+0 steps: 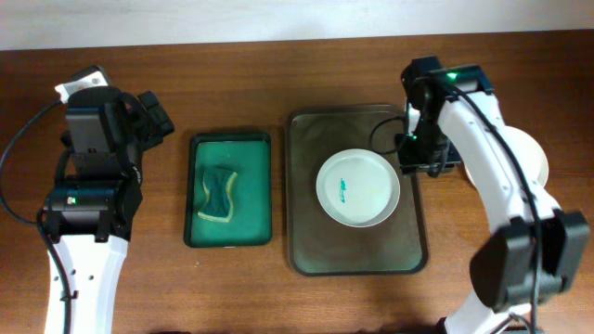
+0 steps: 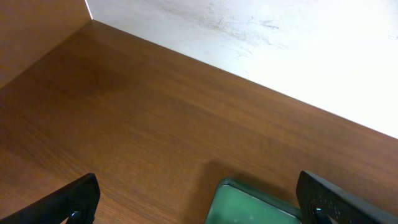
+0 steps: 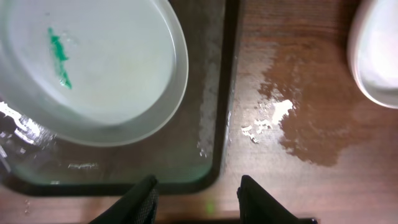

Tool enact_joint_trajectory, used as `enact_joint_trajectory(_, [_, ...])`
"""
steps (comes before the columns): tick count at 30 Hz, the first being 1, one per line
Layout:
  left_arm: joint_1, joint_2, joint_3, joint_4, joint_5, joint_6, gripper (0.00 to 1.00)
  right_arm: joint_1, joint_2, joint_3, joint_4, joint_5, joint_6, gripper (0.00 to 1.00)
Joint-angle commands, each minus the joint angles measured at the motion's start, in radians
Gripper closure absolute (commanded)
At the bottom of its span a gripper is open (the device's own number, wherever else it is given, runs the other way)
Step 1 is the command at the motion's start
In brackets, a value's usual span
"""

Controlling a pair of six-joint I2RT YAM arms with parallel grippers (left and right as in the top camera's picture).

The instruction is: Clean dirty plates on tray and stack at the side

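Overhead, you can see one smeared plate (image 1: 358, 188) lying in the middle of the dark tray (image 1: 311, 250), with a teal smear (image 1: 343, 190) left of its centre. The right gripper (image 1: 425, 163) hangs over the tray's right rim, just beside the plate's edge. Out on the bare table (image 1: 232, 297) to the right, a second white plate (image 1: 533, 153) shows from under that arm. Whether more lie beneath it I cannot tell. The left gripper (image 1: 154, 117) sits well apart at the far left. Between it and the dark tray lies the green tray (image 1: 200, 232) with the sponge (image 1: 218, 192) in it.

Left wrist view: the left gripper (image 2: 199, 204) has its fingers (image 2: 68, 202) spread as wide as they go, with nothing between them. Below are only the wooden table, a pale wall (image 2: 280, 50) and a corner of the green tray (image 2: 249, 202).

Right wrist view: the right gripper (image 3: 202, 202) is partly spread and has hold of nothing. Under the gap run the dark tray's rim (image 3: 227, 93) and the table. The smeared plate (image 3: 93, 68) lies upper left inside the tray, apart from the fingers. A wet patch (image 3: 305, 130) marks the wood just outside the rim, and the second white plate (image 3: 376, 56) shows at the top right corner.

To my eye the step in hand is cleaning this one plate. The next move calls for the sponge, and the left gripper is nearest to it. The right could steady the plate's rim during wiping.
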Motion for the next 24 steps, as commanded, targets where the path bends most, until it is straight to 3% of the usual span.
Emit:
enact_joint_trajectory(1, [0.003, 0.002, 0.01, -0.001, 0.0, -0.01, 0.01, -0.005, -0.103, 0.019, -0.035, 0.011, -0.003, 0.57])
enact_joint_trajectory(7, [0.003, 0.002, 0.01, -0.001, 0.0, -0.01, 0.01, -0.005, -0.137, -0.026, -0.064, 0.012, -0.003, 0.52])
enact_joint_trajectory(8, [0.003, 0.002, 0.01, -0.001, 0.0, -0.01, 0.01, -0.005, -0.137, -0.06, -0.034, 0.012, -0.003, 0.41])
enact_joint_trajectory(9, [0.003, 0.002, 0.01, -0.001, 0.0, -0.01, 0.01, -0.005, -0.137, -0.102, 0.014, 0.011, -0.003, 0.1])
enact_joint_trajectory(10, [0.003, 0.002, 0.01, -0.001, 0.0, -0.01, 0.01, -0.005, -0.137, -0.146, 0.066, 0.011, -0.003, 0.02])
enact_joint_trajectory(14, [0.003, 0.002, 0.01, 0.0, 0.0, -0.01, 0.01, -0.005, -0.136, -0.258, 0.194, 0.012, -0.003, 0.02])
enact_joint_trajectory(20, [0.003, 0.002, 0.01, 0.018, 0.005, -0.01, 0.01, -0.005, -0.136, -0.269, 0.216, 0.012, -0.003, 0.02])
enact_joint_trajectory(24, [0.001, 0.012, 0.008, -0.251, 0.294, -0.01, 0.01, -0.005, -0.136, -0.269, 0.216, 0.012, -0.003, 0.02])
